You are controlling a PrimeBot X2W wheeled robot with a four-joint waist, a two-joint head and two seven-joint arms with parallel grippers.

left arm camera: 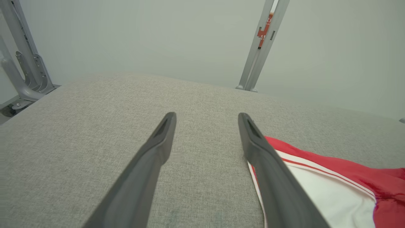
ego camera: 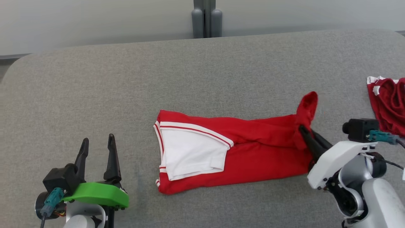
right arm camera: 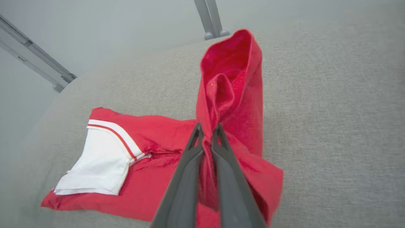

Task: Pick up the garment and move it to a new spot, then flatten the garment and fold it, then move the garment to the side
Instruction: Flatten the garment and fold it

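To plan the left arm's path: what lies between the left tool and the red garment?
Bare grey surface lies between the left tool and the garment, in the head view.

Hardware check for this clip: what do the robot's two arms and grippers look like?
Both grippers have two long, dark grey, tapering fingers. The left gripper carries a bright green bracket, a black camera block and a teal connector. The right gripper has a white bracket, a black wrist camera, a teal plug and a thin black cable, on a glossy white-grey forearm.
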